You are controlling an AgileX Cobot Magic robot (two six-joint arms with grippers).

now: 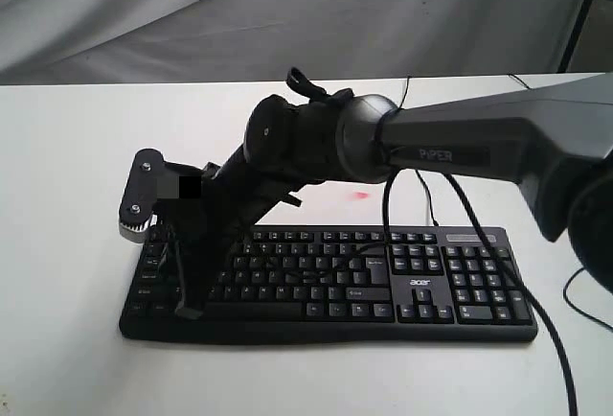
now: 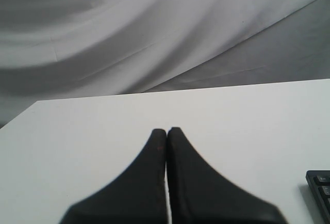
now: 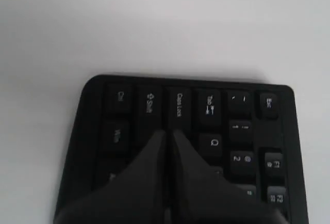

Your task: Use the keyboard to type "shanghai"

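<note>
Over one keyboard (image 1: 421, 287), the right jaws sit closed together.

Right, I'm counting one keyboard (image 1: 364, 293) on one table (image 1: 67, 148), one arm (image 1: 460, 148) in the exterior view, a left gripper (image 2: 166, 130) and a right gripper (image 3: 168, 131) making two, one grey cloth (image 1: 192, 13), one red spot (image 1: 360, 196).

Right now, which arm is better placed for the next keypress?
Right. The right gripper, shut, is at the keyboard by Caps Lock; the left gripper, shut, faces the table with only a keyboard corner visible.
</note>
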